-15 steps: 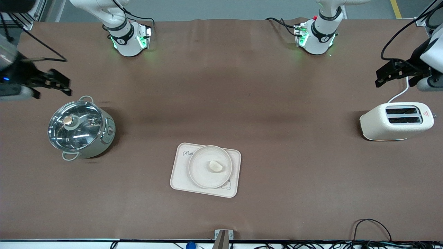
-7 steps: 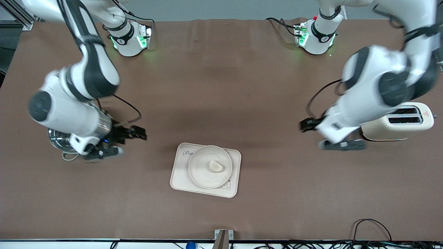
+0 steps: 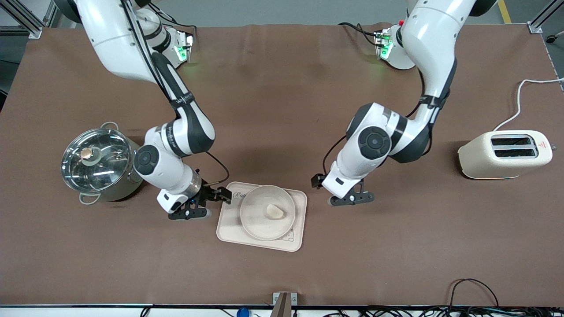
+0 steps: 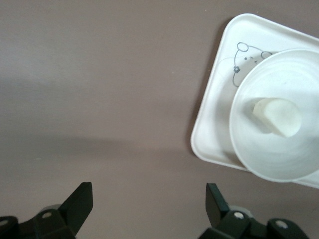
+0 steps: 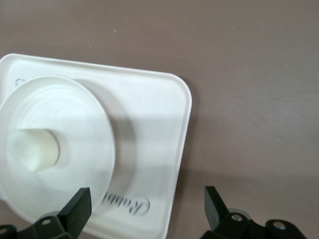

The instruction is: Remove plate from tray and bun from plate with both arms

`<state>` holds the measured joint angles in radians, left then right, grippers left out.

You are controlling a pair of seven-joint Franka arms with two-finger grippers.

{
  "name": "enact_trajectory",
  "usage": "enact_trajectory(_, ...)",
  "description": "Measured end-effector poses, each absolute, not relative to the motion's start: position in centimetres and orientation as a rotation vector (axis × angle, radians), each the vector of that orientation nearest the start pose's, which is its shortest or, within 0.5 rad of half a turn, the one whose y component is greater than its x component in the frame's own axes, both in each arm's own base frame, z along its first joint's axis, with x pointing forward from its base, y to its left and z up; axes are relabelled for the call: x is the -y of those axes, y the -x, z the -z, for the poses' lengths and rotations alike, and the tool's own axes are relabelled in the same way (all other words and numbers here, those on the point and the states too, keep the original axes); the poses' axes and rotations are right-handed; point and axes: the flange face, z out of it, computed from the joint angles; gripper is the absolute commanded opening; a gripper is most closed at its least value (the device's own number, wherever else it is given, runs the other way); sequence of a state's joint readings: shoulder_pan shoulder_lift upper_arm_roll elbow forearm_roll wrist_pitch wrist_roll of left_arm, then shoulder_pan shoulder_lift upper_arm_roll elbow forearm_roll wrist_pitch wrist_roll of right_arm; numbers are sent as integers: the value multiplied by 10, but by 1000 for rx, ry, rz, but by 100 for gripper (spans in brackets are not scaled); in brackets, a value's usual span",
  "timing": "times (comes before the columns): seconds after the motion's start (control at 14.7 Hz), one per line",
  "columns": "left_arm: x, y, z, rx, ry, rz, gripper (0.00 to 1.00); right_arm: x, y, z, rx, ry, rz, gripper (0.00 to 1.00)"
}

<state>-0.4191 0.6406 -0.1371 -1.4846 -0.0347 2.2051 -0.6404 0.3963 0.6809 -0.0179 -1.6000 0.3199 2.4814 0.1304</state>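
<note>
The round cream plate (image 3: 255, 220) sits on the rectangular tray (image 3: 229, 229), with the pale bun (image 3: 275, 211) lying in it. My right gripper (image 3: 222, 195) is open and empty, low over the tray's edge toward the right arm's end. In the right wrist view it (image 5: 147, 204) hangs over the tray (image 5: 149, 129), beside the plate (image 5: 65, 114) and bun (image 5: 34, 149). My left gripper (image 3: 316, 180) is open and empty over bare table beside the tray's other end. In the left wrist view it (image 4: 148, 201) is apart from the tray (image 4: 214, 129), plate (image 4: 264, 149) and bun (image 4: 277, 116).
A steel pot with a glass lid (image 3: 99, 165) stands toward the right arm's end. A cream toaster (image 3: 504, 154) stands toward the left arm's end, its cord running off the table. Cables lie along the table's near edge (image 3: 471, 290).
Both arms have swung in from the table's ends to either side of the tray. The plate, bun and tray have not moved.
</note>
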Motion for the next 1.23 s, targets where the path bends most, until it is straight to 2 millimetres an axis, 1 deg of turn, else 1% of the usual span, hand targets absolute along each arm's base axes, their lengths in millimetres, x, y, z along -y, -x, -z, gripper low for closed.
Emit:
enact_trajectory(0.07, 365, -623, -307, 235, 3272, 17, 100, -270, -666, -242, 10, 2874, 217, 100)
enact_trajectory(0.2, 352, -633, -311, 273, 3268, 37, 100, -284, -667, -228, -6, 2865, 243, 100)
enact_trajectory(0.27, 339, -641, -312, 300, 3263, 47, 100, -295, -665, -222, -25, 2860, 257, 93)
enact_trajectory(0.34, 322, -650, -313, 316, 3260, 58, 100, -306, -663, -215, -44, 2854, 268, 81)
enact_trajectory(0.41, 303, -660, -315, 320, 3259, 68, 100, -317, -659, -209, -54, 2849, 280, 71)
enact_trajectory(0.55, 270, -676, -318, 317, 3259, 88, 100, -332, -654, -194, -55, 2843, 309, 47)
enact_trajectory(0.61, 261, -680, -319, 322, 3259, 94, 100, -337, -651, -187, -50, 2842, 318, 36)
enact_trajectory(0.68, 258, -681, -319, 323, 3259, 97, 100, -340, -649, -181, -48, 2843, 320, 25)
enact_trajectory(0.75, 259, -681, -319, 319, 3260, 96, 100, -341, -648, -179, -51, 2843, 324, 13)
enact_trajectory(0.82, 262, -680, -320, 312, 3262, 96, 100, -340, -650, -180, -58, 2842, 329, 4)
enact_trajectory(0.89, 265, -679, -320, 307, 3262, 95, 100, -339, -651, -181, -63, 2841, 333, 1)
enact_trajectory(1.02, 265, -679, -320, 306, 3262, 95, 100, -336, -654, -183, -71, 2841, 338, 1)
enact_trajectory(1.23, 265, -679, -320, 306, 3262, 95, 100, -330, -662, -191, -84, 2809, 326, 0)
